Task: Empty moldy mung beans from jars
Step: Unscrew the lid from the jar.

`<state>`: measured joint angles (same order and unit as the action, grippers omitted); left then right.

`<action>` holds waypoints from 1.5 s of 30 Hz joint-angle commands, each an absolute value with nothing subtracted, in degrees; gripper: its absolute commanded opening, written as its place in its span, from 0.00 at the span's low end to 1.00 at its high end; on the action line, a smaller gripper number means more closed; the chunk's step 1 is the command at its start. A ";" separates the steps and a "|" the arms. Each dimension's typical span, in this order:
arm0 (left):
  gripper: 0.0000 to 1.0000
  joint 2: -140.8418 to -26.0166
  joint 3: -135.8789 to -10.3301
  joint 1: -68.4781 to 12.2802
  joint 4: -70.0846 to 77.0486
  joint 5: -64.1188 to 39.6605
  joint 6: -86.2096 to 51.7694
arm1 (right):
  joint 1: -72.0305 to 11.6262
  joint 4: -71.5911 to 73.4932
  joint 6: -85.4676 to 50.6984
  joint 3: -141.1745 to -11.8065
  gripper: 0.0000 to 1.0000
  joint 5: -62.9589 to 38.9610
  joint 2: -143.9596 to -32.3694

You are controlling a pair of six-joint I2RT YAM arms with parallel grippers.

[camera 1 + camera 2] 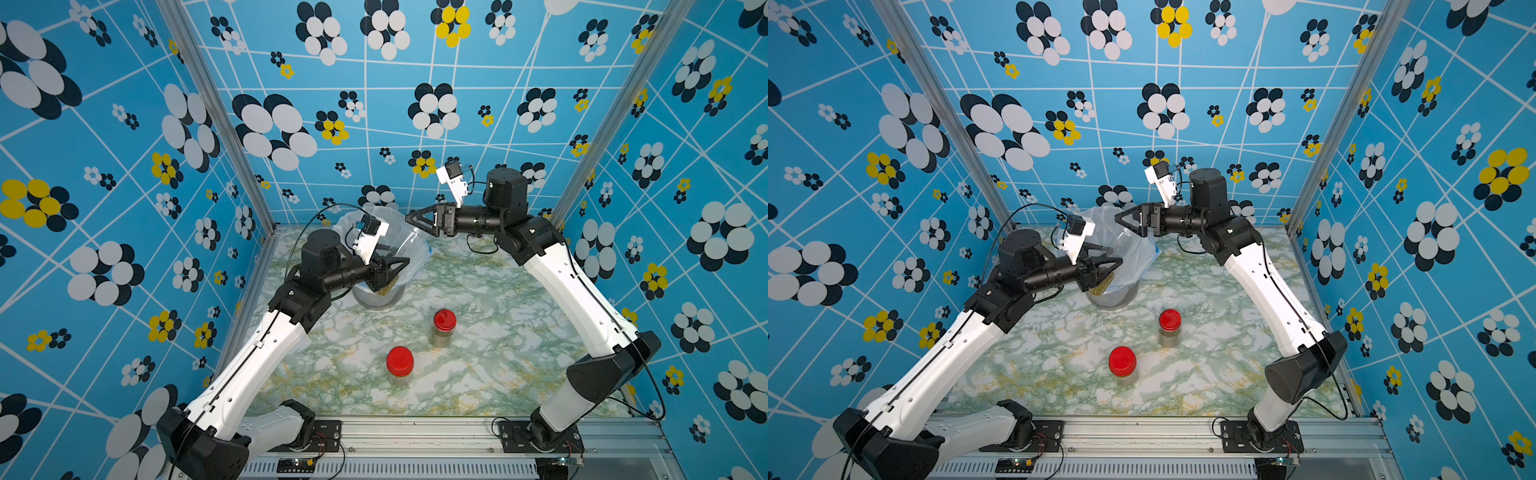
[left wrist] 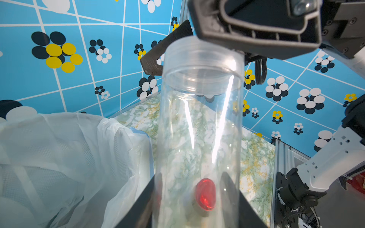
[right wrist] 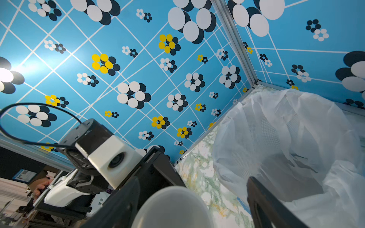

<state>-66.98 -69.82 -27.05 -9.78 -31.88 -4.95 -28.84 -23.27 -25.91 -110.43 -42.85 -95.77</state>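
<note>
In both top views the left jaws are clamped on the tall clear plastic jar (image 1: 1106, 277), held at the near edge of the large bin lined with a white plastic bag (image 1: 417, 249). Its olive-yellow mung beans (image 1: 385, 288) are settled in the low end, below the grip. The right jaws hover beside the bin's mouth. Two short clear jars with red screw lids stand on the green-marbled counter (image 1: 498, 374) in front of the bin, one nearer it (image 1: 444, 328), one farther (image 1: 400, 365). The left wrist view shows the tall jar's frosted screw cap (image 2: 201, 55) in place, with the right jaws just beyond it. The right wrist view shows those jaws apart on either side of the cap (image 3: 173, 205), one well clear of it. If they close off-centre, they could slip on the smooth cap or twist the jar in the left grip. Tipping from the bin's edge could scatter beans on the counter or drag the loose bag inward.
</note>
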 commanded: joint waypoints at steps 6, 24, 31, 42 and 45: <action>0.16 -66.37 -71.17 -27.51 -8.16 -28.21 -2.97 | -28.95 -22.64 -28.62 -111.21 0.82 -42.31 -96.18; 0.16 -67.23 -71.02 -27.59 -5.44 -28.87 -5.41 | -29.16 -23.55 -28.02 -109.84 0.70 -45.17 -96.53; 0.16 -67.58 -71.26 -27.59 -5.54 -28.27 -5.29 | -29.18 -22.84 -28.95 -108.85 0.77 -44.83 -95.71; 0.16 -67.81 -71.15 -28.03 -5.10 -26.51 -5.19 | -29.27 -23.89 -28.91 -110.04 0.37 -45.72 -97.06; 0.15 -67.78 -71.06 -28.05 -4.81 -25.88 -6.07 | -29.35 -24.34 -28.31 -109.95 0.36 -45.04 -96.86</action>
